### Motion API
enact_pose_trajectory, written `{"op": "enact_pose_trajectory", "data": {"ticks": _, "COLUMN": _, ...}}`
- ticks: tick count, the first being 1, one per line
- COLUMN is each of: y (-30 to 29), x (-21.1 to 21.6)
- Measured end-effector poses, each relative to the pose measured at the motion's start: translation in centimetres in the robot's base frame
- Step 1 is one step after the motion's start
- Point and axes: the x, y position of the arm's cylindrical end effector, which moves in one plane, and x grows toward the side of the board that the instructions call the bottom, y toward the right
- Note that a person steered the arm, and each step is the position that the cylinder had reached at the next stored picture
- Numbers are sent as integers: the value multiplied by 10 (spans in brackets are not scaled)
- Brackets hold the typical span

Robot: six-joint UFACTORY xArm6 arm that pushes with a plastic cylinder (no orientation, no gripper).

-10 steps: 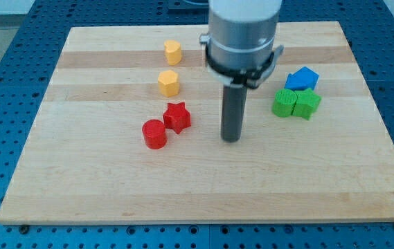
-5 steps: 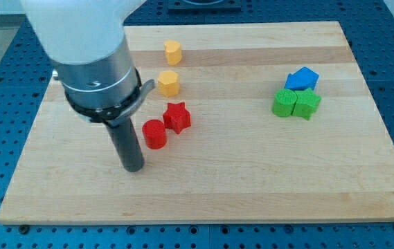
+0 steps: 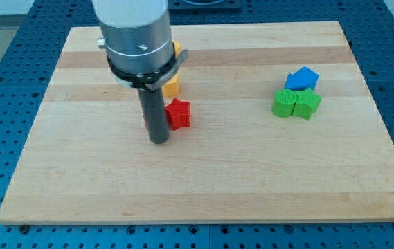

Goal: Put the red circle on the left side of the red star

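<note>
The red star [image 3: 178, 114] lies on the wooden board [image 3: 252, 173], left of centre. My tip [image 3: 158, 141] stands right against the star's left side, slightly toward the view's bottom. The red circle does not show in this view; the rod and the arm's body cover the spot left of the star where it could be.
A yellow block [image 3: 172, 87] sits just above the star, partly hidden by the arm. A second yellow block [image 3: 177, 48] peeks out behind the arm's body. A blue block [image 3: 302, 77] and two green blocks [image 3: 284, 103] [image 3: 308, 104] cluster at the right.
My tip swept from right of the star round to the lower left of the red circle, then moved right to the star's left side. The red circle went out of sight.
</note>
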Motion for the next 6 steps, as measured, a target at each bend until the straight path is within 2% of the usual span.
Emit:
{"op": "enact_pose_trajectory", "data": {"ticks": 1, "y": -60, "x": 4}}
{"op": "enact_pose_trajectory", "data": {"ticks": 2, "y": -73, "x": -6}}
{"op": "enact_pose_trajectory", "data": {"ticks": 5, "y": -47, "x": -15}}
{"op": "enact_pose_trajectory", "data": {"ticks": 6, "y": -22, "x": -24}}
